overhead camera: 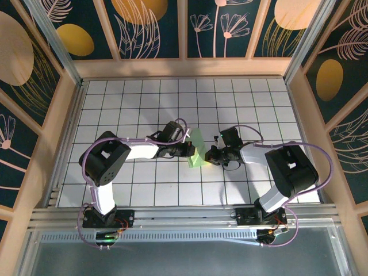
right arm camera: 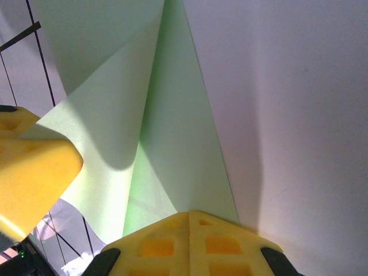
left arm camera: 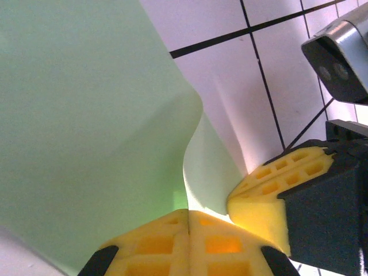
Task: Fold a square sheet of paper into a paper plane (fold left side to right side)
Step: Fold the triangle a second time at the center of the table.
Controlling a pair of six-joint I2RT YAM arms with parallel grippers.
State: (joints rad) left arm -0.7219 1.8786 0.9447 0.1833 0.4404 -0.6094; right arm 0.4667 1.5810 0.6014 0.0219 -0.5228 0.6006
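Right now the pale-green paper (overhead camera: 198, 146) is lying on the table, only its left part lifted and bent over, near the middle of the white grid surface (overhead camera: 144, 103), caught between my two grippers. It is not a flat square. From my right wrist I see slanted folds widening toward my fingertips, with a sharp crease up the centre and one flap lying over another. From my left wrist it shows as a broad smooth face, its free edge curling in an S-bend down toward my pads.

My left gripper (overhead camera: 191, 150) is clenched on the paper from the left side, yellow pads pressed together with the sheet running into their seam. My right gripper (overhead camera: 210, 156) is likewise closed tight, at the front right corner of the paper's wide end. The two sets of fingertips sit just beside each other. In the left wrist view the right gripper's yellow fingers (left arm camera: 270, 195) come in against the curled edge, touching or just short of it; I cannot tell which. In the right wrist view a left finger (right arm camera: 34, 167) lies over the paper's lower-left part and throws a shadow on it.

Further out, both arms bow outward from their bases by the aluminium rail (overhead camera: 184, 215). Pale wooden walls (overhead camera: 184, 68) fence the table, with dark panels (overhead camera: 149, 26) of orange discs and line-drawn leaves above them.
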